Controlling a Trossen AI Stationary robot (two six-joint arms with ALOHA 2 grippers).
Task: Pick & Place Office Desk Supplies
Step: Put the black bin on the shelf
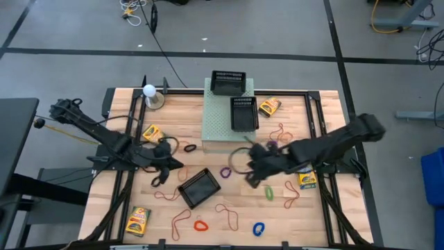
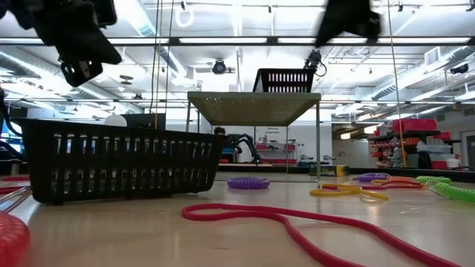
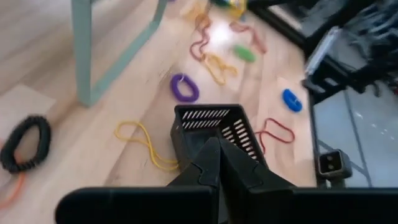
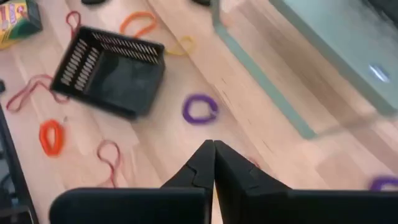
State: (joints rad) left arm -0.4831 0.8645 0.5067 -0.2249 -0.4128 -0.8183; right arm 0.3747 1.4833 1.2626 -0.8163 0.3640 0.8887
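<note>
Jaws of the left gripper (image 3: 219,158) are pressed fully together with nothing between them, raised above the tabletop (image 1: 229,212) just beside the loose black mesh tray (image 1: 199,187). Jaws of the right gripper (image 4: 214,163) are likewise shut and empty, held over bare wood near a purple loop (image 4: 199,109) that lies flat between this gripper and the tray. In the high view the left gripper (image 1: 165,167) sits left of centre and the right gripper (image 1: 255,169) right of centre, at the front edge of the pale-green perforated box (image 1: 220,118), which carries 2 more mesh trays (image 1: 243,113). Office supplies are scattered across the tabletop: a black loop (image 3: 25,144) and a yellow band (image 3: 144,142) near the left gripper, a green loop (image 1: 269,192) just beyond the right gripper, a red loop (image 1: 200,225) and a blue loop (image 1: 259,228) along the front edge, and thin orange-brown rubber bands (image 1: 228,214) among them. 4 crayon boxes (image 1: 138,221) lie well apart, 1 near each corner region of the working area.
</note>
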